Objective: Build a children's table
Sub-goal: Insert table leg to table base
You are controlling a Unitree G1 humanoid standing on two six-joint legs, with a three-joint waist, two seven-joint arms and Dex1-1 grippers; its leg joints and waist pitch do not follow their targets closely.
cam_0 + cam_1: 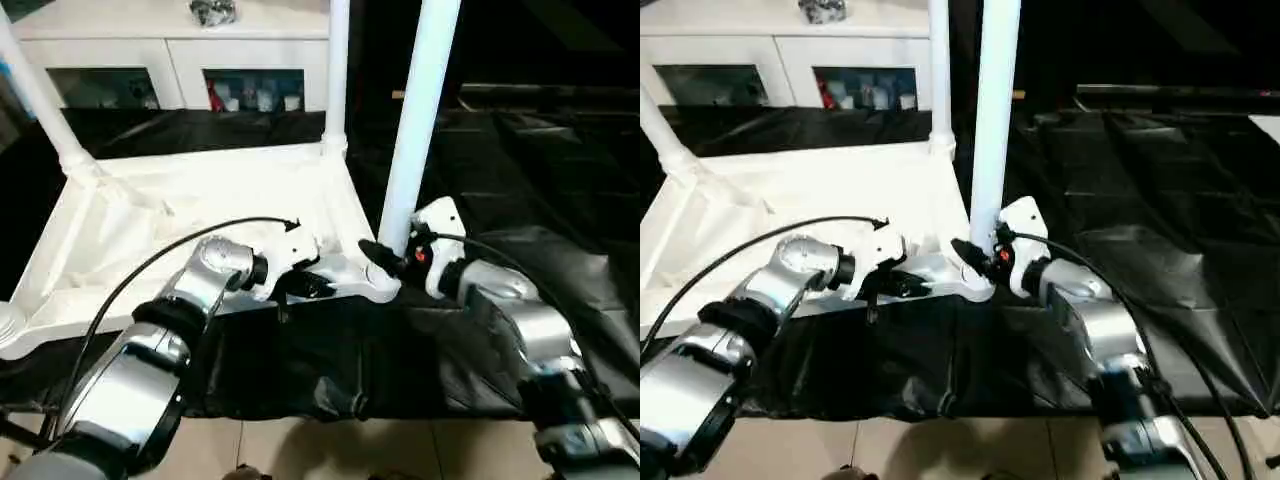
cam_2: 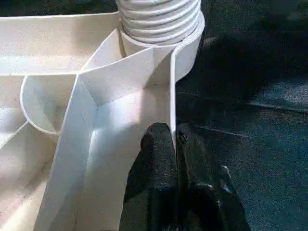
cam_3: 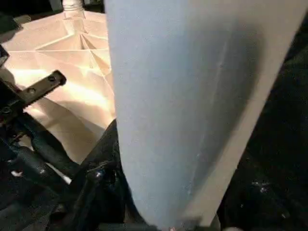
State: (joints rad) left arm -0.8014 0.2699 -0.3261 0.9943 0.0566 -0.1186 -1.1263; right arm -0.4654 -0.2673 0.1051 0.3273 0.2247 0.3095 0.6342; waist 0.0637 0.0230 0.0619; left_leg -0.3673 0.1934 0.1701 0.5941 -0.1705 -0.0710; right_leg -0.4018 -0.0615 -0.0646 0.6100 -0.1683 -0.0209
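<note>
We have the tabletop [image 1: 180, 215] lying upside down on the black-draped worktop [image 1: 540, 190], ribbed underside up, so that its round corner posts face the ceiling and the legs can go on from above. Two legs already stand on the far posts, one at the far left corner [image 1: 40, 100] and one at the far right corner [image 1: 337, 75]; the near-left post [image 1: 8, 322] looks bare to us. The near-right leg [image 1: 418, 120] is held slightly tilted at its corner, not yet seated, and in the left wrist view the corner's ribbed post stands bare. Our left pincer [image 2: 174, 159] is clamped on the thin rim wall of the tabletop just beside that post, one finger on each side of the wall; we judge this hold is there to keep the light plastic top from turning or sliding while the leg is put on. That arm reaches forward with the elbow bent and the wrist turned inward toward the corner. Our right pincer [image 1: 385, 258] comes in low from the right side and grips the leg near its base, close to the post, where a twist or push would act most directly. Its forearm lies low across the black cloth, wrist angled toward the leg.
</note>
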